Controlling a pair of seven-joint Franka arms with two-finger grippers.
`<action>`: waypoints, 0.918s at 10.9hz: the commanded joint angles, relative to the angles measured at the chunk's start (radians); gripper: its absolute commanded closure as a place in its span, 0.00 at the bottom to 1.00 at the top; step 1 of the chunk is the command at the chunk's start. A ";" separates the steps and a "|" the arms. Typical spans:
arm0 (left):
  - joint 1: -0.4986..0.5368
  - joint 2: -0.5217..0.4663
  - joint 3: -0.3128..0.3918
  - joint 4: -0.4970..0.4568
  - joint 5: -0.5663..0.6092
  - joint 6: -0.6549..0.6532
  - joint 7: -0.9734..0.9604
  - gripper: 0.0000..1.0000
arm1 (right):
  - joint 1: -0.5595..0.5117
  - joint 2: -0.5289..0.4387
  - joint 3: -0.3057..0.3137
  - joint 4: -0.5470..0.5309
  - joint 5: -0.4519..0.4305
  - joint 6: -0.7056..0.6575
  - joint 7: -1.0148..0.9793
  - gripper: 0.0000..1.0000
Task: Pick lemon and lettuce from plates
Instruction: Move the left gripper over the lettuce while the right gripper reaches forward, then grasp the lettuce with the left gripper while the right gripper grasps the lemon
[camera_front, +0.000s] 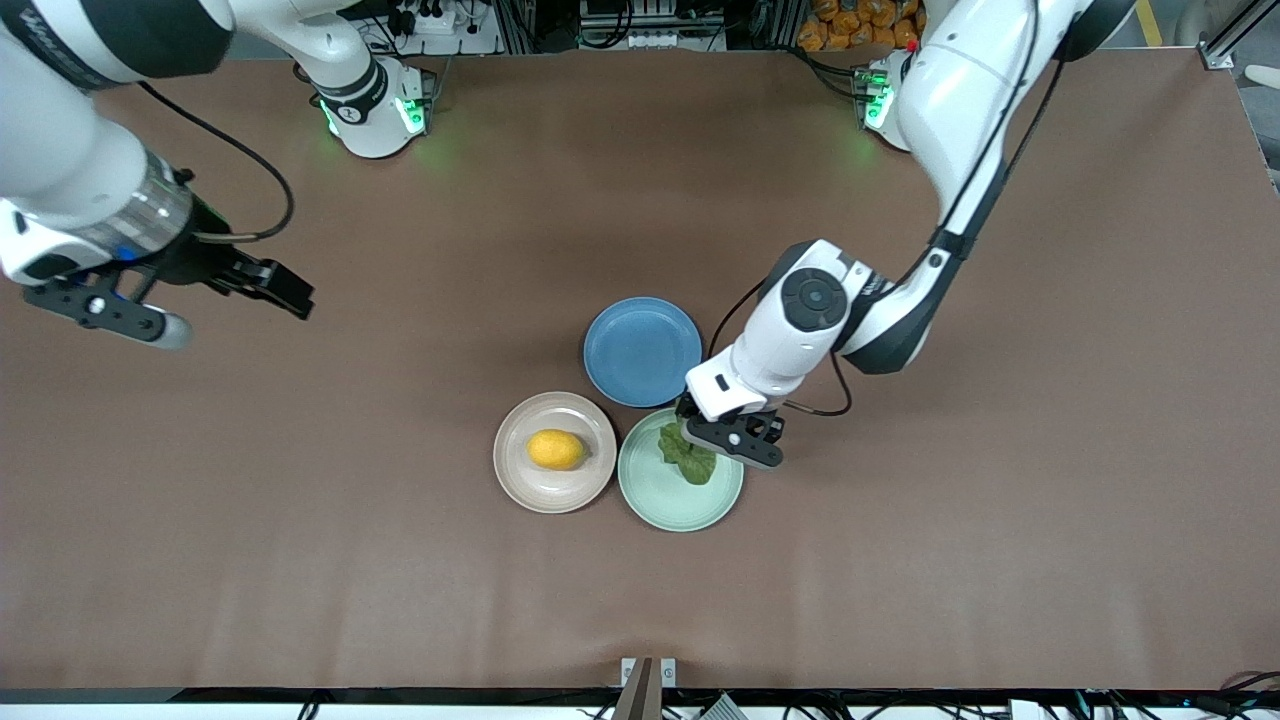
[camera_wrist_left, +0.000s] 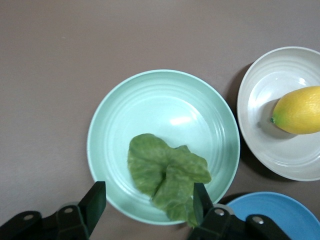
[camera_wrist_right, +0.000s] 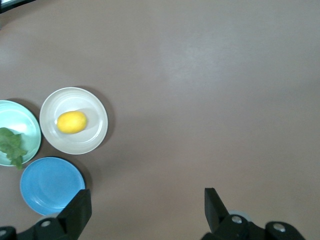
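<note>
A matte brown table (camera_front: 300, 560) spreads wide beneath two white Franka arms, cables and racks crowding the edge where their bases stand. Three round, shallow, ridged plates cluster mid-table, rims nearly touching: a blue plate (camera_front: 642, 351) closest to the bases, and nearer the front camera a beige-pink plate (camera_front: 555, 452) and a mint green plate (camera_front: 680, 470).

The left gripper (camera_front: 690, 432) hangs low over the mint plate's rim, its black fingers (camera_wrist_left: 93, 202) spread wide. The lettuce (camera_wrist_left: 166, 175), a crumpled, wrinkly dark green leaf, lies on the mint plate between those fingers, one finger's tip just at its edge; contact cannot be judged.

The lemon (camera_front: 556, 449), a smooth oval yellow-orange fruit with a pointed end, rests at the centre of the beige-pink plate, well apart from either gripper.

The right gripper (camera_front: 260, 280) waits aloft over bare tabletop toward the right arm's end, fingers (camera_wrist_right: 77, 210) parted, holding nothing.
</note>
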 joint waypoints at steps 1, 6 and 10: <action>-0.064 0.054 0.048 0.025 0.029 0.075 -0.068 0.32 | 0.002 0.029 -0.006 0.002 0.099 0.054 0.019 0.00; -0.129 0.146 0.101 0.036 0.029 0.187 -0.148 0.39 | 0.124 0.171 -0.006 0.005 0.093 0.214 0.101 0.00; -0.166 0.166 0.144 0.039 0.029 0.187 -0.182 0.53 | 0.183 0.313 -0.006 0.005 0.099 0.341 0.102 0.00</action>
